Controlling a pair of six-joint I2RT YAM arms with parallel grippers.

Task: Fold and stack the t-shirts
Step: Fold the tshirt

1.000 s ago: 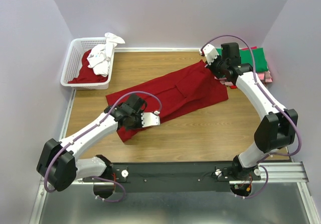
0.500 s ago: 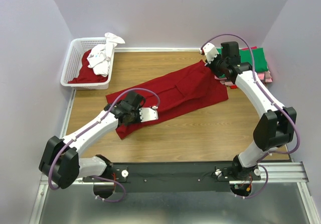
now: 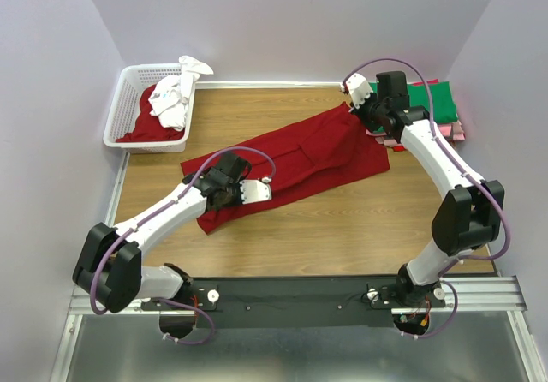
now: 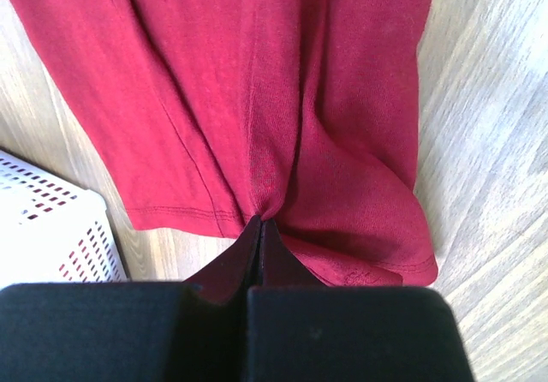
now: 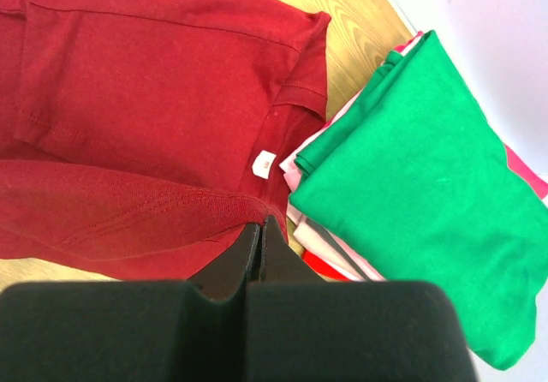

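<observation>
We're looking down on a wooden tabletop [image 3: 360, 219] boxed in by pale lilac walls [image 3: 282, 22] at the back and on both sides, with a dark metal rail [image 3: 300, 295] along the near edge where both arms are bolted. Stretched diagonally across the middle of the wood is the dark red t-shirt [image 3: 300, 155], partly lifted by both grippers and running from near left up to far right. The left gripper [image 4: 259, 228] is down at its near-left end, jaws pinched tight on the hem, and we can see the cloth puckering into the closed tips. Over at the far-right end, the right gripper [image 5: 261, 226] is clamped on the ribbed edge by the collar, close to the small white neck label [image 5: 264, 164]. Just beside that, against the right wall, sits the stack of folded t-shirts [image 3: 437, 108], with a green t-shirt [image 5: 411, 168] on top and pink, white and red layers peeking out below. In the far-left corner we've got the white lattice basket [image 3: 120, 112], with a crumpled white t-shirt [image 3: 171, 99] draped over its far rim and a red t-shirt [image 3: 141, 128] lying inside.
</observation>
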